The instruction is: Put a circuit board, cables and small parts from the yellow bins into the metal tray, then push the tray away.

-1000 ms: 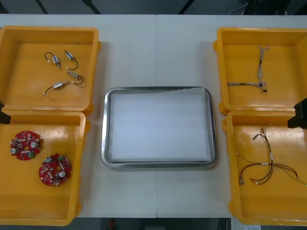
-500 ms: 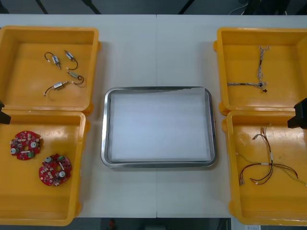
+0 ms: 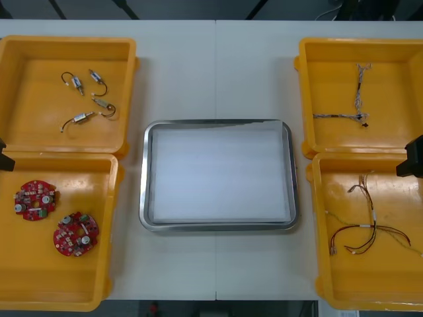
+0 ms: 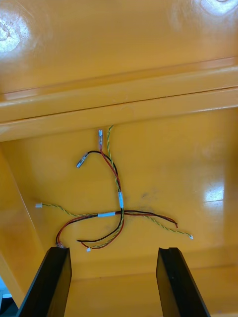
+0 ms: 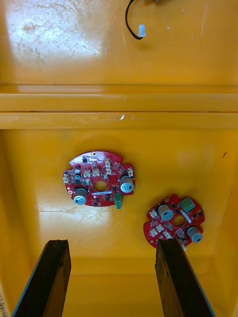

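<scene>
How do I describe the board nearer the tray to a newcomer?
Take the near yellow bin on the robot's left; two round red boards lie in it. The wanted board is the one closer to the metal tray and the table's near edge than the other board.

4 yellow moulded-plastic bins (image 3: 33,119): glossy, smooth, with glare patches on the floors in both wrist views. 1 faint dark scuff on the floor beside the red, yellow and black plastic-insulated cable bundle (image 4: 116,208).
The rectangular metal tray (image 3: 147,172) has a polished, mirror-like rim; inside is flat matt white.
The light counter (image 3: 218,72) is smooth and matt, with 1 seam down the middle.
2 round red circuit boards (image 5: 91,173): satin red faces, shiny silver cans on top.
The small metal parts (image 3: 82,117) have bright bare-metal bodies and thin dark leads.
On the left tool (image 5: 113,242) and right tool (image 4: 114,250), the fingers are matt black and smooth.
</scene>
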Controlling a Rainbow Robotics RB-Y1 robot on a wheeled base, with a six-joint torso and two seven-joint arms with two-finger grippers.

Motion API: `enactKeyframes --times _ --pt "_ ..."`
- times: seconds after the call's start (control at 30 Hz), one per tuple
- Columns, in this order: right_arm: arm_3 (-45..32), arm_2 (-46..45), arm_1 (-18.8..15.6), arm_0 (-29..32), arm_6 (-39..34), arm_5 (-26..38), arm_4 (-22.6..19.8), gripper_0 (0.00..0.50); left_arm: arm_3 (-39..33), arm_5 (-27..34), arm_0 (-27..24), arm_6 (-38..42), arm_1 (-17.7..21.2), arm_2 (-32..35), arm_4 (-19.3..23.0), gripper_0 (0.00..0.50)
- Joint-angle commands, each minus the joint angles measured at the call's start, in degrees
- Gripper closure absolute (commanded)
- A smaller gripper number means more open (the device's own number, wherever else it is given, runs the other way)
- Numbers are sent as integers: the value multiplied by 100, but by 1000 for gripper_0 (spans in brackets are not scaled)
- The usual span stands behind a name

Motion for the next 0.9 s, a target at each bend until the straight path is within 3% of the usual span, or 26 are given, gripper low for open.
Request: enactKeyframes --times 0.03,0.23,0.27,0.4,0.63,0.8,0.9 --pt "-33 66 -160 312 -168 -13 36 0 -82 -14 81 246 217 -18 7 0" --pt "-7 250 -266 383 -159 -180 203 0 -82 -14 81 246 217 -18 7 0" --pt "2 277 -266 383 -150 -180 255 0 -56 381 213 -1037 24 -132 -2 0" --pt "10 347 -266 488 -124 -347 299 0 -47 311 336 -1063 -73 -88 -81 0" --pt "10 417 -266 1007 8 -1191 396 0 -30 285 362 -1099 -275 -88 -345 0" --pt "10 804 -266 1165 157 -1613 897 0 6 214 362 -1090 -574 -79 -714 0" --pt "10 1085 -266 1165 184 -1815 1213 0 102 161 362 -1099 -670 -88 -714 0"
